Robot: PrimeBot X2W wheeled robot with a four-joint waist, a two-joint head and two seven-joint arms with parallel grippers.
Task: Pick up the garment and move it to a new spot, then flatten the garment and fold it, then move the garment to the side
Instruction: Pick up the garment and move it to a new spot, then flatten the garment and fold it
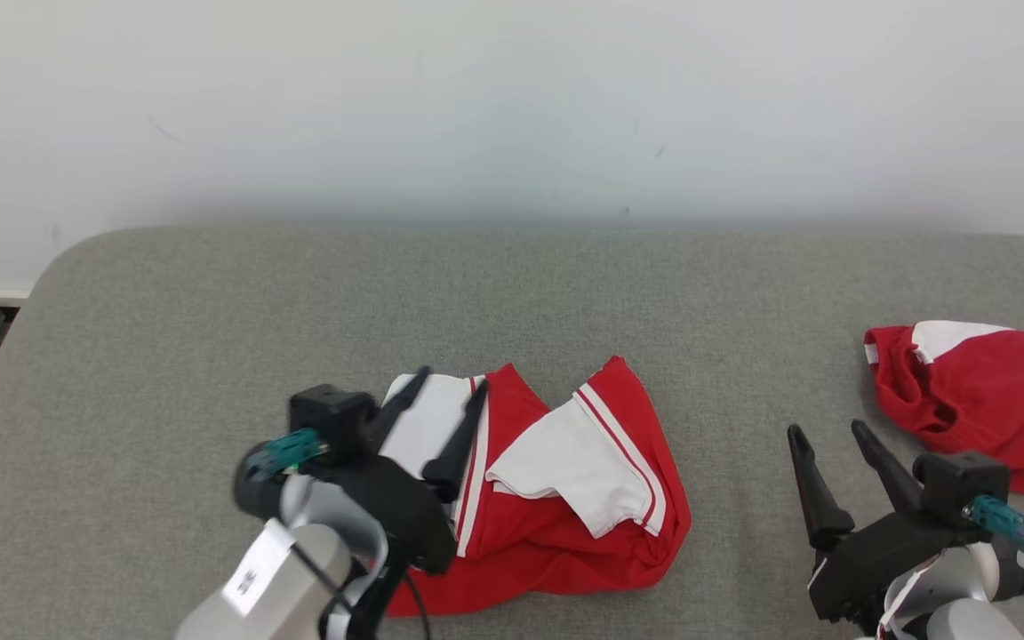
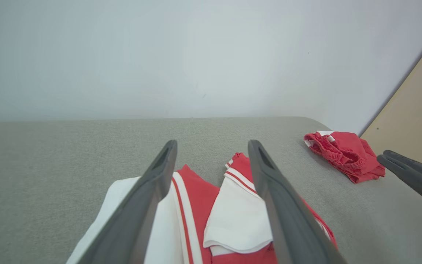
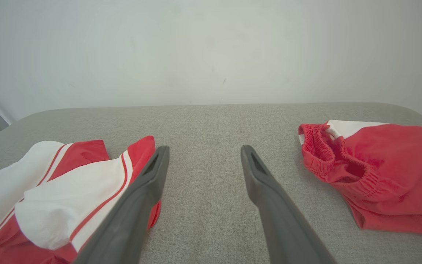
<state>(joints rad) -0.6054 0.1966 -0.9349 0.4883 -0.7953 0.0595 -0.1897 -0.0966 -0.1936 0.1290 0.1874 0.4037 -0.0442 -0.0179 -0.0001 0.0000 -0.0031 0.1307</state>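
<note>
The red and white garment [image 1: 565,507] lies crumpled on the grey surface [image 1: 210,311], near the front edge. The left hand [image 1: 454,378] is over its white part, fingers spread, pinching nothing. The right hand [image 1: 828,429], also spread, stands between it and a second red garment [image 1: 983,400].

Bright, even, diffuse light; shadows faint, soft-edged; wall [image 1: 512,107] slightly washed out; wrist views mildly soft, stretched toward edges.
</note>
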